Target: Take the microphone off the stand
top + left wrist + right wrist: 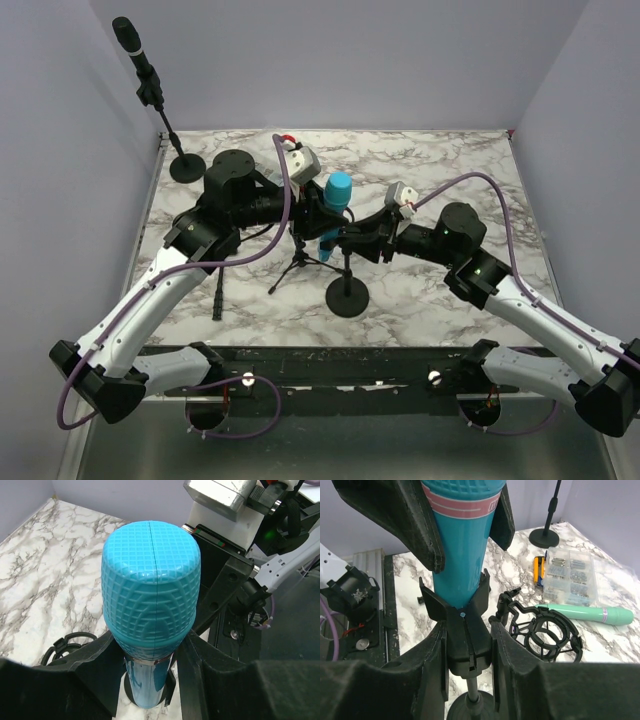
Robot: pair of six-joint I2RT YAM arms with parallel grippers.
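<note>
A microphone (338, 188) with a blue mesh head stands upright in the black clip (465, 640) of a round-based stand (347, 295) at the table's middle. My left gripper (150, 665) is shut on the microphone's (150, 580) shiny blue body just under the head. From the right, my right gripper (467, 650) is shut on the stand's clip, its fingers (510, 665) pressed against both sides below the blue body (457, 555). The two grippers (322, 215) (345, 238) sit one above the other on the stand.
A second, black microphone (140, 60) stands on a stand (187, 167) at the back left. A small tripod (300, 265) sits beside the stand. A black shock mount (547, 635), a green microphone (590, 614) and a clear parts box (570, 575) lie nearby.
</note>
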